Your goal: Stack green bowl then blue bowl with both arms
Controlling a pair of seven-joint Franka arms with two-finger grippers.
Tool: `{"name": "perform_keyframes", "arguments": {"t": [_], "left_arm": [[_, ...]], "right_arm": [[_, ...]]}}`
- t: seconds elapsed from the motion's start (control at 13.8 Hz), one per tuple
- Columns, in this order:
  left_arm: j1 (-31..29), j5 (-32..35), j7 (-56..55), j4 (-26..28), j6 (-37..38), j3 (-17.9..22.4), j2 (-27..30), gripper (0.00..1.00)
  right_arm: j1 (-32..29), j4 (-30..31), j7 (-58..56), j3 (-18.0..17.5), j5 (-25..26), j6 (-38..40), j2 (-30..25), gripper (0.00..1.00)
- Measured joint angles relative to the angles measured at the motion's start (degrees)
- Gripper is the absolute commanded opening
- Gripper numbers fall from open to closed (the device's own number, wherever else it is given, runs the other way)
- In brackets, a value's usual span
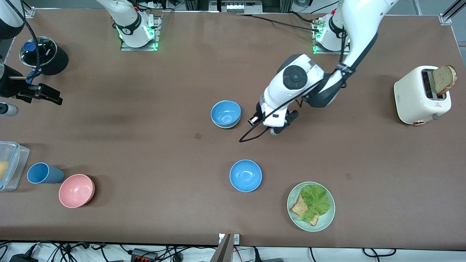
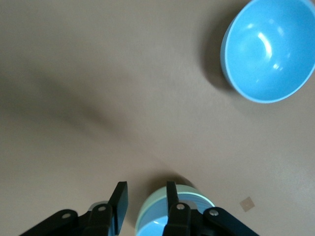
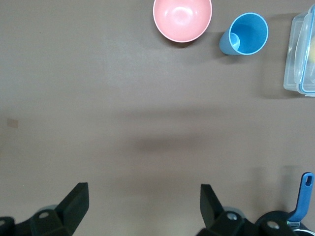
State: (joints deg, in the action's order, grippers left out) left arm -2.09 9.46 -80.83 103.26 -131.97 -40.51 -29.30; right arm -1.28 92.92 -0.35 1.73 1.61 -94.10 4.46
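The green bowl (image 1: 225, 126) sits mid-table with a blue bowl (image 1: 225, 113) nested inside it; only its pale rim shows. A second blue bowl (image 1: 245, 175) stands alone, nearer the front camera. My left gripper (image 1: 279, 127) hovers beside the stack toward the left arm's end, open and empty. In the left wrist view its gripper (image 2: 145, 204) is open, one finger in front of the green bowl's rim (image 2: 152, 204), with the lone blue bowl (image 2: 268, 49) farther off. My right gripper (image 1: 52, 97) waits open over the right arm's end of the table and shows empty in the right wrist view (image 3: 142, 196).
A white toaster (image 1: 422, 95) with bread stands at the left arm's end. A pale-green plate (image 1: 327, 222) holds lettuce and bread. A pink bowl (image 1: 76, 190), blue cup (image 1: 43, 173), clear container (image 1: 11, 165) and black round object (image 1: 43, 54) sit at the right arm's end.
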Motion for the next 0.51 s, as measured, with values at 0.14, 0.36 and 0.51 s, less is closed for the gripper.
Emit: {"name": "perform_keyframes", "arguments": {"t": [0.14,0.36,0.51], "left_arm": [[-3.92,0.00,7.13,-0.88,4.55,-1.94,1.59,0.66],[-9.58,0.01,19.91,-6.24,16.14,-3.49,2.40,1.00],[-12.54,0.01,27.23,-9.86,21.57,-3.69,2.48,1.00]], "right_arm": [[0.00,0.18,0.00,0.00,0.00,0.03,0.00,1.00],[0.01,0.21,-0.02,-0.01,0.01,-0.02,-0.01,1.00],[0.03,0.21,-0.07,-0.14,0.01,-0.02,-0.07,1.00]]}}
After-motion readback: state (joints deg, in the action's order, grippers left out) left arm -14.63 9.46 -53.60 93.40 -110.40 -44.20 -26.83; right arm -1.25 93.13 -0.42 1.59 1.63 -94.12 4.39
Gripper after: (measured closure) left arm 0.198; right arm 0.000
